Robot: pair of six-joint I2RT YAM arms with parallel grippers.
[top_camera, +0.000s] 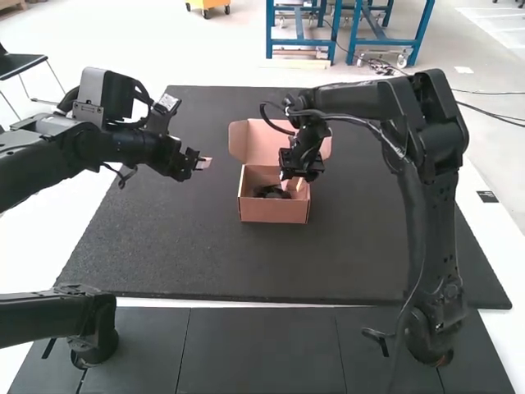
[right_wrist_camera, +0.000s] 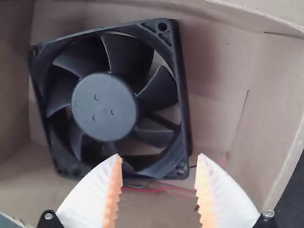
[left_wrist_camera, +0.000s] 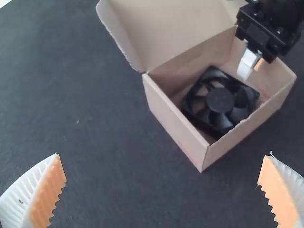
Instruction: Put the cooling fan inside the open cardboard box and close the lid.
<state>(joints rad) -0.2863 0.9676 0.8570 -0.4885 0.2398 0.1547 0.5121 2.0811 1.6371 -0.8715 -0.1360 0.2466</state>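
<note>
Nearest you, the dark mat [top_camera: 164, 246] covered the worktop [top_camera: 262, 345]. Near the middle of the mat stood the cardboard box [top_camera: 275, 209], upright, with its top open.

The cooling fan [right_wrist_camera: 107, 102] was already inside the box, down at the bottom. Its round hub and blades faced up toward the opening, and it looked slightly tilted against one inner wall. Thin red wires [right_wrist_camera: 152, 187] lay on the box floor just beside its frame.

Your right end effector [right_wrist_camera: 159, 159] hung over the right side of the opening, pointing down at the fan. Its white ribbed fingers [right_wrist_camera: 95, 194] with orange pads were apart and gripped nothing. I could not tell whether the tips touched the fan's frame.

Your left end effector [top_camera: 197, 162] was above the bare mat to the left of the box and apart from it. Its fingers were spread wide and held nothing, and it pointed toward the box.

At the far side of the box, the lid [top_camera: 254, 139] stood upright and was not yet folded down.
</note>
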